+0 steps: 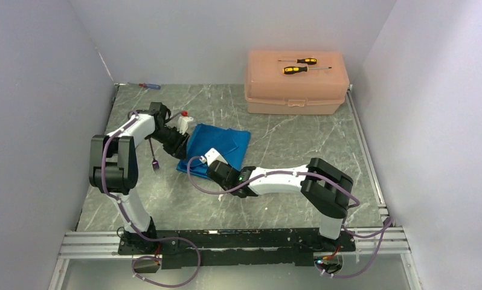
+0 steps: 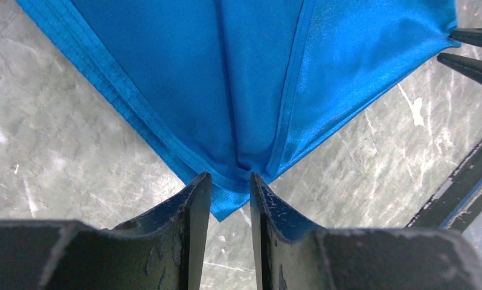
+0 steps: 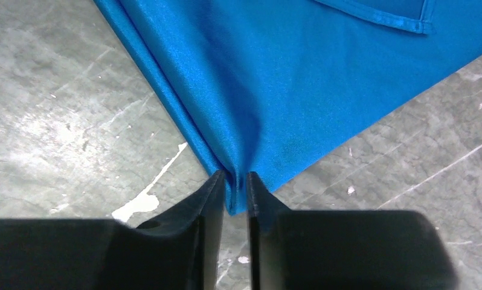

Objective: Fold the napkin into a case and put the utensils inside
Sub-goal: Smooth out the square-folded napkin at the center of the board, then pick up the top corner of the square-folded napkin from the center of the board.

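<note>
While my left claw (image 2: 231, 181) and right claw (image 3: 232, 178) pinch the part-folded bright blue cloth napkin (image 1: 217, 145), the purple fork (image 1: 154, 162) awaits insertion.

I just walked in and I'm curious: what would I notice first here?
The bright blue napkin in the middle jumps out, the left pincer and the right pincer each with a corner of it between its fingers. At the far right, a peach box carries two yellow-and-black screwdrivers.
</note>
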Available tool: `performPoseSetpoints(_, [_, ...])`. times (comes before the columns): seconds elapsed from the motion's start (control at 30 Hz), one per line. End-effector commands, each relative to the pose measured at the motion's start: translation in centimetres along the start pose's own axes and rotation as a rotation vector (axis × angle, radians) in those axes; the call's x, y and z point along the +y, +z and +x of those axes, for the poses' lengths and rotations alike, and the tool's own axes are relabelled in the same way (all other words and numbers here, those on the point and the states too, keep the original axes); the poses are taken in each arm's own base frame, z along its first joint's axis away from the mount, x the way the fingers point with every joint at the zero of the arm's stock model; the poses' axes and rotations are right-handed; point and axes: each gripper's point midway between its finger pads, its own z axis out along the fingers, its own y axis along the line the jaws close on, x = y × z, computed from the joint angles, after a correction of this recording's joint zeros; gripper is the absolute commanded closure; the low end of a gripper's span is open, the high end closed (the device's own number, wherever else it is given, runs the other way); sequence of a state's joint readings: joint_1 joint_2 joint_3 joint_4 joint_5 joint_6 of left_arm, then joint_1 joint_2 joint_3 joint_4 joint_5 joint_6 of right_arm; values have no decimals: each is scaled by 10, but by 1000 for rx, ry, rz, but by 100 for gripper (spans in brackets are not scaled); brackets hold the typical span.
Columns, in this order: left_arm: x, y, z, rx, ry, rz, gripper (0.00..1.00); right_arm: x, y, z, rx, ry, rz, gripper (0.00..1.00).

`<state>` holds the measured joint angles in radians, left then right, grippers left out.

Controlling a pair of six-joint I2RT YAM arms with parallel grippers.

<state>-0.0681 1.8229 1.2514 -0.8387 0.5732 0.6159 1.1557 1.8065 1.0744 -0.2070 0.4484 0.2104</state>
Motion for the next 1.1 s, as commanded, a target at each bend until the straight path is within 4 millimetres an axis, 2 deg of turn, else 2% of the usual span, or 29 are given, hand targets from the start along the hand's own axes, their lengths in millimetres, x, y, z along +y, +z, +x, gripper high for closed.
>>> performPoseSetpoints(0.0, [-5,-23,-18,-88,-37,40,64,11,-8,-27,-34,10,-62,69])
performPoseSetpoints(0.03, [-4,-25,-18,-90,-41,41,64,9,-11,-32,-38,24,-74,60])
performPoseSetpoints(0.13, [-2,-31,-17,-83,-28,36,63,-9,-26,-59,-81,132,-129,43])
performPoseSetpoints(0.27, [-2,-35,-15,-80,-13,25,62,-64,-37,-90,-129,367,-139,39])
performPoseSetpoints(0.37, [-3,-38,-17,-84,-10,20,61,-86,-32,-100,-119,481,-128,39])
performPoseSetpoints(0.53, [11,-57,-22,-118,-14,-51,45,-105,2,-89,-13,587,-107,37])
performPoseSetpoints(0.57, [11,-60,-23,-121,-7,-65,35,-106,8,-88,-5,609,-115,37])
performPoseSetpoints(0.6, [12,-63,-25,-124,-2,-75,11,-108,14,-88,4,632,-124,38])
performPoseSetpoints(0.63, [13,-67,-27,-128,2,-84,6,-108,19,-91,-4,654,-144,38])
performPoseSetpoints(0.73, [17,-77,-32,-132,11,-112,5,-111,32,-95,2,688,-156,41])
performPoseSetpoints(0.8, [20,-82,-35,-137,21,-130,5,-114,43,-90,38,692,-135,41])
performPoseSetpoints(0.97, [29,-95,-40,-135,28,-198,5,-121,58,-83,57,705,-122,43])
performPoseSetpoints(1.07, [38,-111,-50,-151,46,-278,5,-124,65,-82,55,725,-120,45])
